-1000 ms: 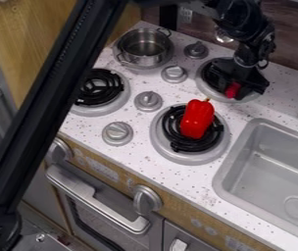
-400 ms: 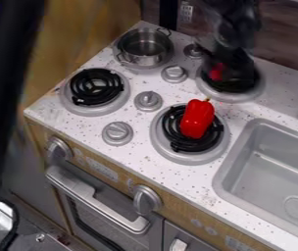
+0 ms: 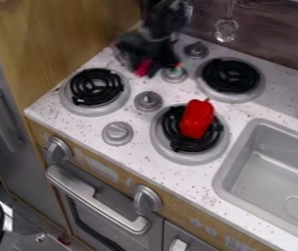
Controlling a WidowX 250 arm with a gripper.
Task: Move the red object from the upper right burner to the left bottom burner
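The gripper [image 3: 146, 62] hangs in front of the upper left burner, shut on the red object [image 3: 142, 67], which shows as a small red patch between its fingers; black fingers cover the rest. Both are above and to the right of the left bottom burner [image 3: 96, 87], whose black coil holds nothing. The upper right burner [image 3: 230, 76] has a bare black coil.
A red pepper [image 3: 197, 119] lies on the lower right burner. Grey knobs [image 3: 148, 101] stand between the burners. The sink [image 3: 276, 176] is at the right. The arm hides most of the metal pot at the upper left.
The gripper has moved left from the upper right burner with the red object in it, now in front of the pot. The pepper has stayed put.
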